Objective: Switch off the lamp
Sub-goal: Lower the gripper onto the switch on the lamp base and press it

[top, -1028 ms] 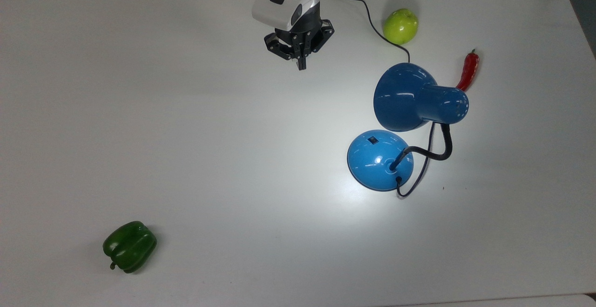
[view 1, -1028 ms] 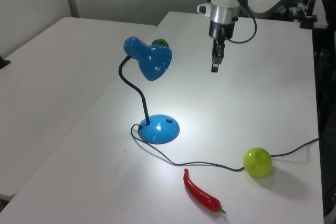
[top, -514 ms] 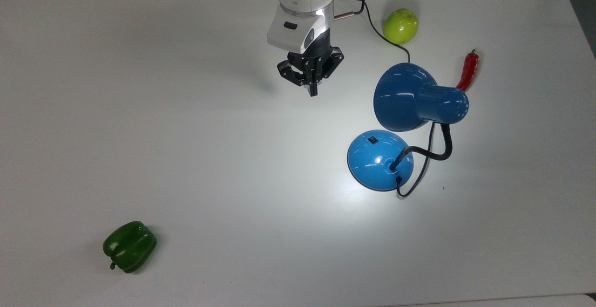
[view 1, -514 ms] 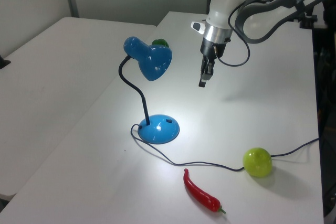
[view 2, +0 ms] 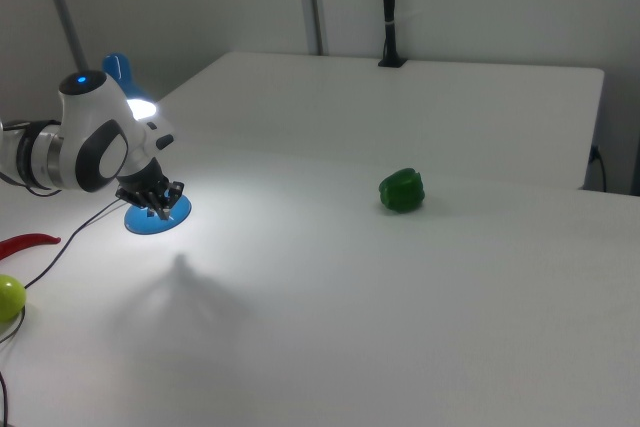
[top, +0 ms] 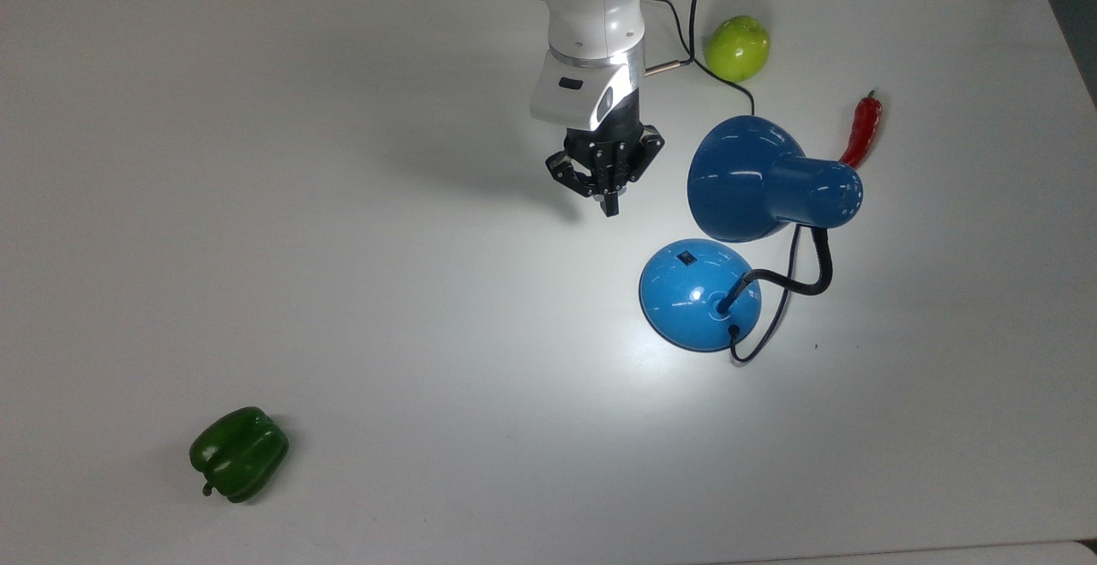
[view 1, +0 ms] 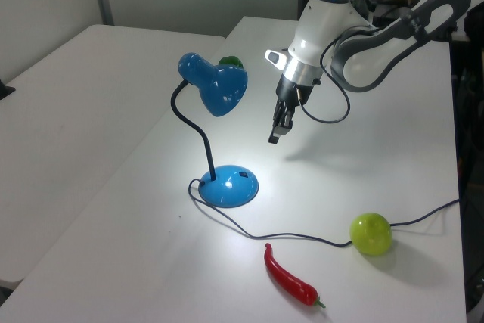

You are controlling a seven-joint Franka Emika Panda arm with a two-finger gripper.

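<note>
Lamp point(top: 698, 295), lit, stands on the white bench point(top: 343, 291) at the top view's right, switch point(top: 686, 257) on its base. Gripper point(top: 609, 205), fingers pressed together, hangs nearby. Apple point(top: 737, 48) and chili point(top: 861, 129) lie beyond.

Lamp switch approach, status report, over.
Gripper shut, in the air short of the lamp. Lamp lit, switch untouched. Path to switch clear.
</note>
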